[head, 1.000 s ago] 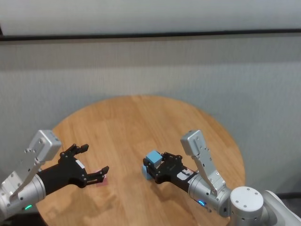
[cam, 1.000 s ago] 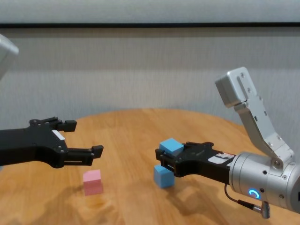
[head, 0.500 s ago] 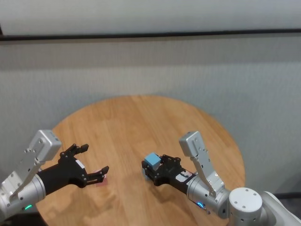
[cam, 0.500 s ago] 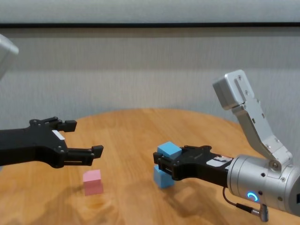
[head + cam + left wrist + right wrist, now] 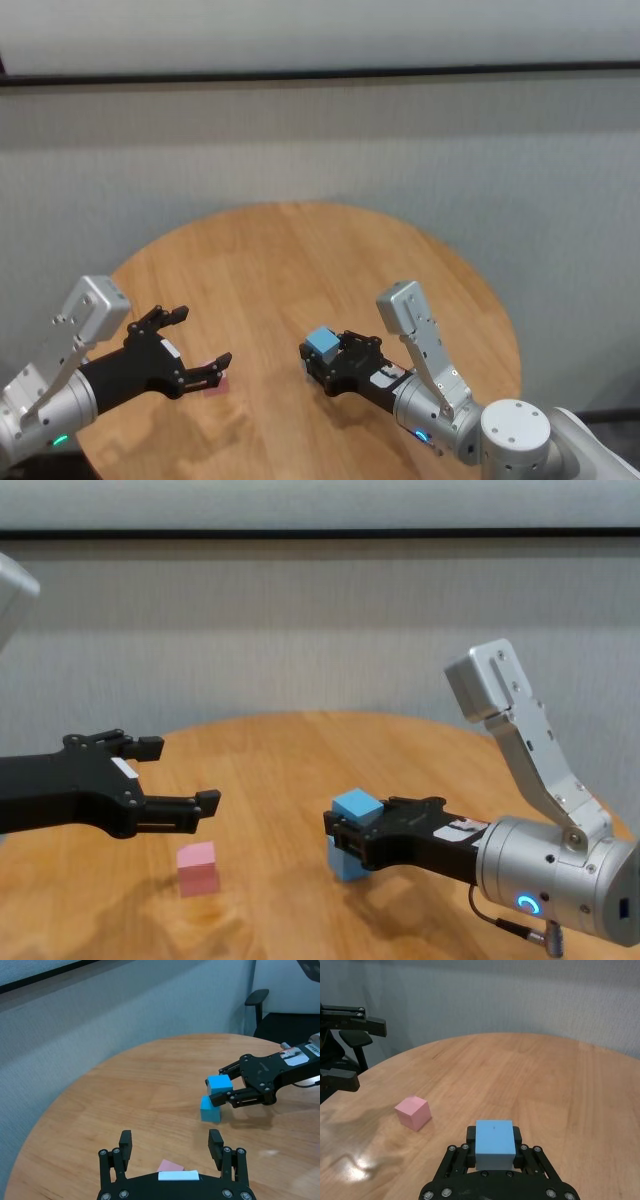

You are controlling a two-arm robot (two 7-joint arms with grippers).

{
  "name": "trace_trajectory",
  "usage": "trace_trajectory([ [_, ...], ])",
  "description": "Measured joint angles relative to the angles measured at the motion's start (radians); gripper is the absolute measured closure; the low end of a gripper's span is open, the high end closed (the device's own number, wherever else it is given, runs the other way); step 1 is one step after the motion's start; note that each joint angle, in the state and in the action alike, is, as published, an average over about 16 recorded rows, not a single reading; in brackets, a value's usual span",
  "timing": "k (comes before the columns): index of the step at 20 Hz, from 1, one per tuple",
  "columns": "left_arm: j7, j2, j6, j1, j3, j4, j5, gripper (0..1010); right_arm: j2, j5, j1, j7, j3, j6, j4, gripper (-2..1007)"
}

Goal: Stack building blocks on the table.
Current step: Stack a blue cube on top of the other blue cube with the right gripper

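My right gripper [image 5: 348,832] is shut on a light blue building block [image 5: 357,806], also seen in the right wrist view [image 5: 494,1142]. That block hangs just over a second light blue block [image 5: 343,864] standing on the round wooden table [image 5: 270,770], shifted a little to one side [image 5: 210,1110]. I cannot tell whether the two touch. A pink block [image 5: 197,868] lies alone on the table at the left. My left gripper [image 5: 180,773] hovers open above and behind it, with nothing between its fingers [image 5: 125,1139].
The table's round edge runs well behind the blocks, with a grey wall beyond it. A black office chair [image 5: 257,997] stands off the table on the right arm's side. Bare wood [image 5: 300,260] stretches across the far half of the table.
My right gripper has come down and slightly leftwards with the blue block, closing the gap to the lower blue block. The left arm and the pink block have not moved.
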Motion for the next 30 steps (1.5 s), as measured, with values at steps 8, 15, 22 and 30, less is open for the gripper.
trace_trajectory([
  [8, 0.000, 0.000, 0.000, 0.000, 0.000, 0.000, 0.000, 8, -0.010, -0.002, 0.015, -0.009, -0.005, -0.012, 0.033, 635],
  [15, 0.000, 0.000, 0.000, 0.000, 0.000, 0.000, 0.000, 8, -0.017, -0.008, 0.025, -0.014, -0.007, -0.021, 0.057, 635],
  [22, 0.000, 0.000, 0.000, 0.000, 0.000, 0.000, 0.000, 7, -0.022, -0.013, 0.030, -0.016, -0.006, -0.029, 0.072, 635],
  [30, 0.000, 0.000, 0.000, 0.000, 0.000, 0.000, 0.000, 8, -0.028, -0.017, 0.034, -0.017, -0.004, -0.035, 0.084, 635],
])
